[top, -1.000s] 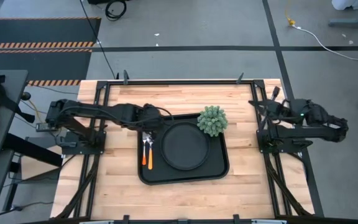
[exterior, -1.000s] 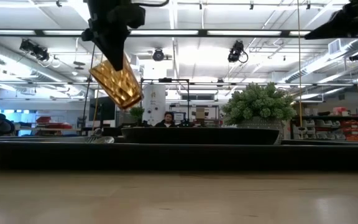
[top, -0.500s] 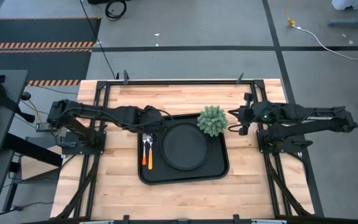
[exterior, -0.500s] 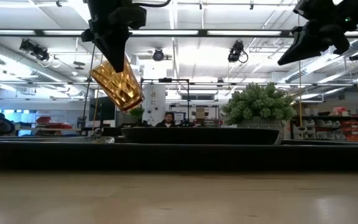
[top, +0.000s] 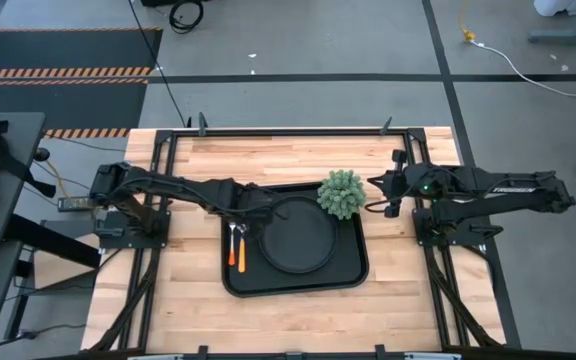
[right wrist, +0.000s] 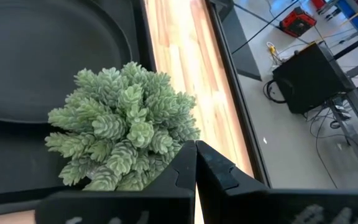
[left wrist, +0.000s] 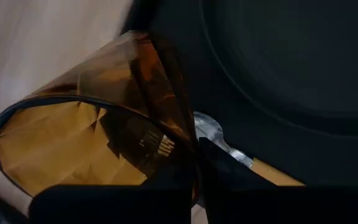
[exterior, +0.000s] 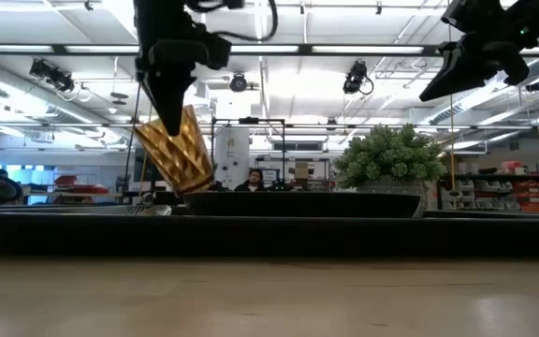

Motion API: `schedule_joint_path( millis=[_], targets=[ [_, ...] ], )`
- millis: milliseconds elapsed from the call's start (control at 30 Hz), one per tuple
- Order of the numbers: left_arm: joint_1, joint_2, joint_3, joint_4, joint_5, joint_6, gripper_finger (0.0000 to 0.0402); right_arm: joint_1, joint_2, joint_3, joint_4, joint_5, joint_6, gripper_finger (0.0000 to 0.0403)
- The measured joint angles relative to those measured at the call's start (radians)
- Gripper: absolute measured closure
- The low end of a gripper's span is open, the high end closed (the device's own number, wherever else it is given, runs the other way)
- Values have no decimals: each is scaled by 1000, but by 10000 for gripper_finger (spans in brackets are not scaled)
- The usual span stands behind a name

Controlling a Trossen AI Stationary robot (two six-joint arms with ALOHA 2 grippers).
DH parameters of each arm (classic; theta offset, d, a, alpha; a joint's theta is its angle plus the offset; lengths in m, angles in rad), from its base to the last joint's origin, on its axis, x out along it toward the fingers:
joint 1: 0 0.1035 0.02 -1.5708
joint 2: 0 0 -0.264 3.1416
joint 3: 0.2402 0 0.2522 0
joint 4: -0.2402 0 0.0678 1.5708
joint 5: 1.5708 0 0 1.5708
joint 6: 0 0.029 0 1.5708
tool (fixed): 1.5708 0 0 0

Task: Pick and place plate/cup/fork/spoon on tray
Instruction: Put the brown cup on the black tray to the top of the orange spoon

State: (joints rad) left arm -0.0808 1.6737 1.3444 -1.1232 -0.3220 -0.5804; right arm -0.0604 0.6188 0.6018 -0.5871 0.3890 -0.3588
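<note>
Since the earlier frames the left gripper (exterior: 171, 117), clamped on the cup (exterior: 178, 150), has moved toward frame centre and lower, just above the tray (top: 353, 272). Count: one plate (top: 298, 235), one fork (top: 232, 250), one spoon (top: 241, 243), one plant (top: 341, 193). Only the low view shows the cup tilted, airborne. The right gripper (right wrist: 195, 163), closed and empty, hovers right of the plant.

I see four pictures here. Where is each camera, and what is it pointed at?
High: overhead, straight down on the tray; both arms show.
Low: table height, looking level; the cup hangs from the left gripper.
Left wrist: on that arm, facing cup and spoon.
Right wrist: facing the plant, shut right gripper.
All show the plate.
</note>
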Motion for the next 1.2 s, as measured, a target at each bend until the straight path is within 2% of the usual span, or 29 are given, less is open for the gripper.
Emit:
schedule_joint_path(
  millis=[167, 233, 600, 1200],
  targets=[
    [85, 28, 0, 6, 195, 68, 386, -15, 10, 0, -4, 0, 4, 395],
    [120, 32, 0, 3, 222, 102, 386, -21, 12, 0, -4, 0, 4, 395],
    [259, 32, 0, -42, 240, 230, 386, -29, 16, 0, -3, 0, 4, 395],
    [264, 67, 1, -57, 247, 239, 386, -29, 16, 0, -1, -16, 1, 395]
  ],
)
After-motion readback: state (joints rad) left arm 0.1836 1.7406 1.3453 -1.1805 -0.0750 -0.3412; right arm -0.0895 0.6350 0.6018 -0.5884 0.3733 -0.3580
